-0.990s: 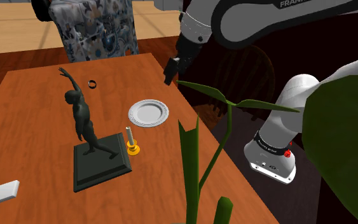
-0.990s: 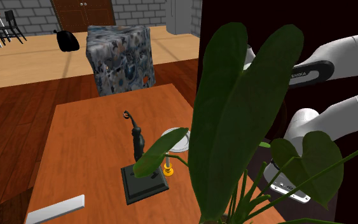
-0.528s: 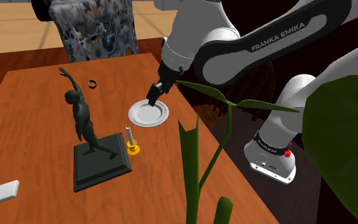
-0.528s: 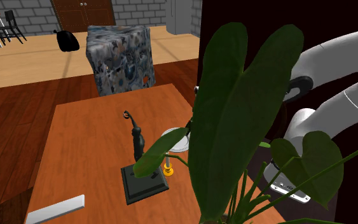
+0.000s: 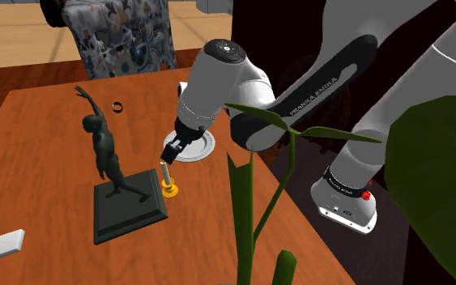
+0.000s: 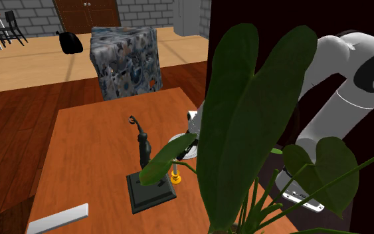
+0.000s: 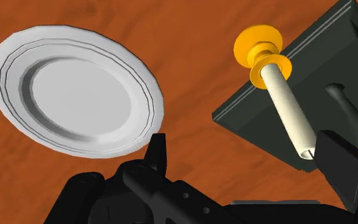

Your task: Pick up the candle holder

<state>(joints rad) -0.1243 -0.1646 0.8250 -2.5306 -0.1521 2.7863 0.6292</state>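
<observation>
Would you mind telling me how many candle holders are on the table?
1: the orange candle holder stands beside the statue base, near the white plate; the plant leaves might hide others.

The candle holder (image 7: 258, 48) is orange-yellow, its candle (image 7: 289, 108) cream. The plate (image 7: 75, 89) is white with fine grey rings. The statue (image 5: 104, 150) is dark grey-green. The table (image 5: 48, 162) is reddish-brown, wood-grained. The far armchair (image 5: 121, 36) is mottled grey, blue and orange. The plant leaves (image 6: 252, 113) are green, the gripper (image 5: 170, 152) black.
</observation>
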